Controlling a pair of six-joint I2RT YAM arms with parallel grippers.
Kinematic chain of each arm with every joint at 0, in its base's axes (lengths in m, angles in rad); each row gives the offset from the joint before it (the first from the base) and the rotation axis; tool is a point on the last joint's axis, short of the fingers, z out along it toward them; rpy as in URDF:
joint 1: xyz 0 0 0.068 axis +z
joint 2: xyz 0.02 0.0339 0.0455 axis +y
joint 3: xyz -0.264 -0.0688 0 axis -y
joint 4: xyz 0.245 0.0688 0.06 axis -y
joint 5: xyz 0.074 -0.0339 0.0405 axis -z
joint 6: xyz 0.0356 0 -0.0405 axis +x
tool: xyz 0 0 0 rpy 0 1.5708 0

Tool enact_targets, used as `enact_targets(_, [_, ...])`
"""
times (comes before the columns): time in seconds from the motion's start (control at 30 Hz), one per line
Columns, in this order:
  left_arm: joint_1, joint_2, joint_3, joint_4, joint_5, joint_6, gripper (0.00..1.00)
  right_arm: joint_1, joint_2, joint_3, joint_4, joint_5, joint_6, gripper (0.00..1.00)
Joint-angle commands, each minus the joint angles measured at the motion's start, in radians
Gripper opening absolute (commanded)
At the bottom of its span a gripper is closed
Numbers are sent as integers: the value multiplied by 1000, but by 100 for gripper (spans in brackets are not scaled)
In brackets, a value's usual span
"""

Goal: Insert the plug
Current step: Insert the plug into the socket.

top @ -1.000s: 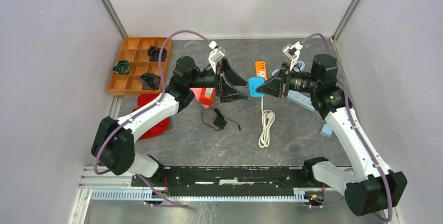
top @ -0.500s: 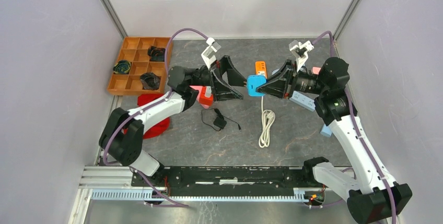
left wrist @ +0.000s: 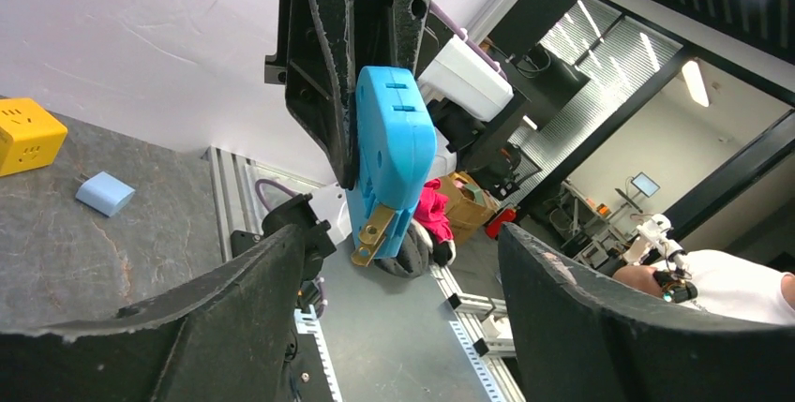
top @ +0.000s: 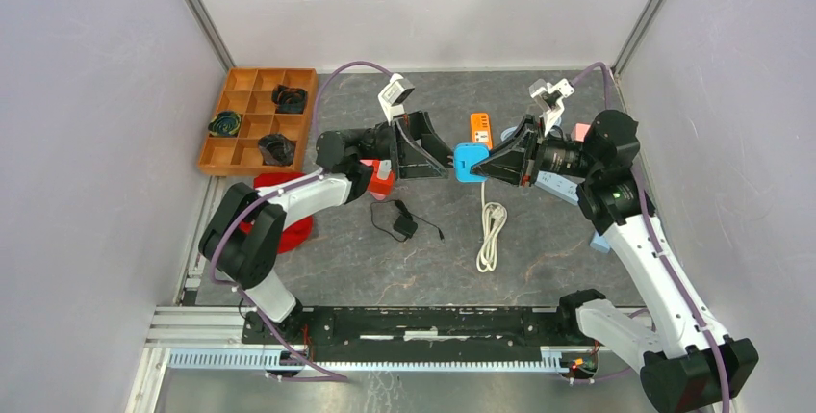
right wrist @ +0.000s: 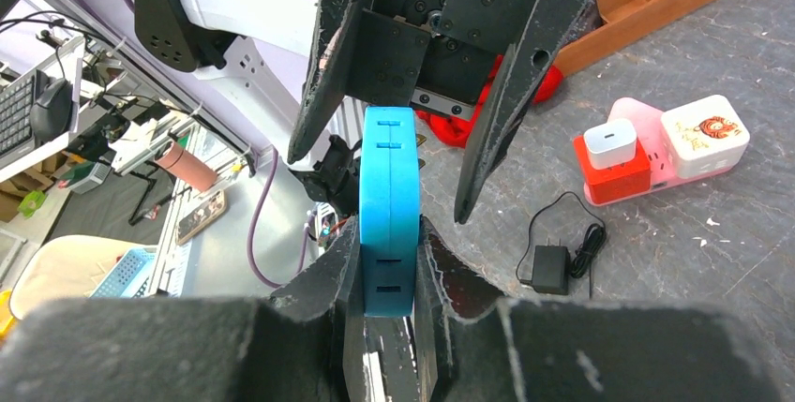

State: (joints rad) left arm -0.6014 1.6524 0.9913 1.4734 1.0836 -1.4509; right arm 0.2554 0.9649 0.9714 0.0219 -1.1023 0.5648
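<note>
right jaws clench the blue plug (right wrist: pixel 389 215) in mid-air above the desk (top: pixel 539 259); left jaws are closing, still spread either side of its pronged end.

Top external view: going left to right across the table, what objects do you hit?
Wooden tray → black charger → blue plug → white coiled cord → light blue block.

The left gripper (left wrist: pixel 405 238) is closing its fingers, still wide apart, touching nothing. Just ahead of the gap, a blue plug (left wrist: pixel 392 154) is hanging, its brass prongs (left wrist: pixel 373 235) pointing toward the claw, with the right gripper (left wrist: pixel 380 93) clamping it. Left of the claw, a yellow cube (left wrist: pixel 28 135) and a pale blue block (left wrist: pixel 104 193) are lying on the table (left wrist: pixel 84 252).
</note>
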Motion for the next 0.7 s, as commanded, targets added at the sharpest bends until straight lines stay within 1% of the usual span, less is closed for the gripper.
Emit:
enact_targets(0.0, [3, -33, 6, 265, -13, -46, 78, 6, -5, -6, 30, 11, 14, 0])
enact_targets(0.27, [3, -34, 0, 265, -9, -49, 53, 5, -4, -16, 30, 20, 17, 0])
enact_targets(0.3, [2, -33, 0, 265, -9, -48, 49, 7, -4, -16, 30, 19, 17, 0])
enact_targets(0.5, [4, -26, 3, 265, -5, -49, 31, 6, -4, -21, 23, 26, 13, 0])
enact_targets(0.67, [7, -17, -7, 265, -2, -52, 27, 7, -5, -20, 9, 29, 3, 0])
